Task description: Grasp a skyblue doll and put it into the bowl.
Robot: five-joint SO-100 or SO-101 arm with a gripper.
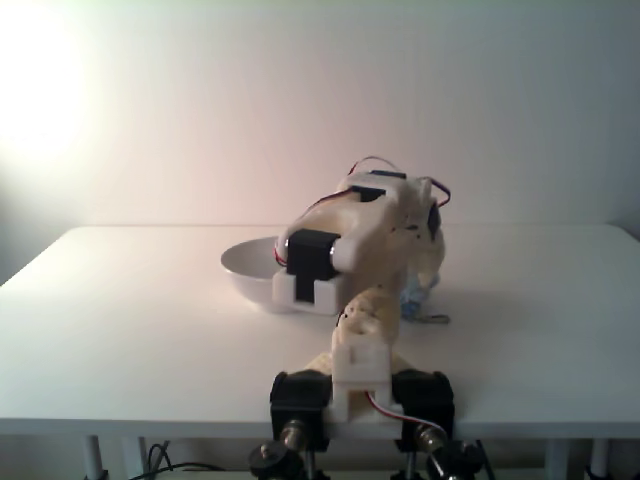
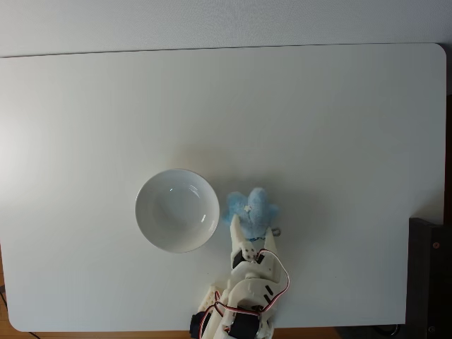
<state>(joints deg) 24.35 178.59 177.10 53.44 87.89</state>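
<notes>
Your skyblue doll lay on the white surface just to the right of the bowl in the fixed view from above, close to the bowl's rim, though whether the two touched could not be settled. The doll showed as a fuzzy pale blue lump with several rounded lobes spreading outward. In the fixed view from behind the arm, only a small blue patch of the doll appeared past the right side of the arm, low on the surface. Your gripper was down at the doll: one white finger lay over the doll's lower left part, with blue plush showing on both sides of it. The second finger was not clearly made out, so whether the gripper was spread or pinching the doll could not be told. The bowl was plain glossy white, upright, and held nothing; from behind the arm, the bowl sat partly hidden by the arm's upper link. The arm reached from its base at the near edge of the surface, its red and black wires looping over the white housing, with the dark servo block facing that camera.
</notes>
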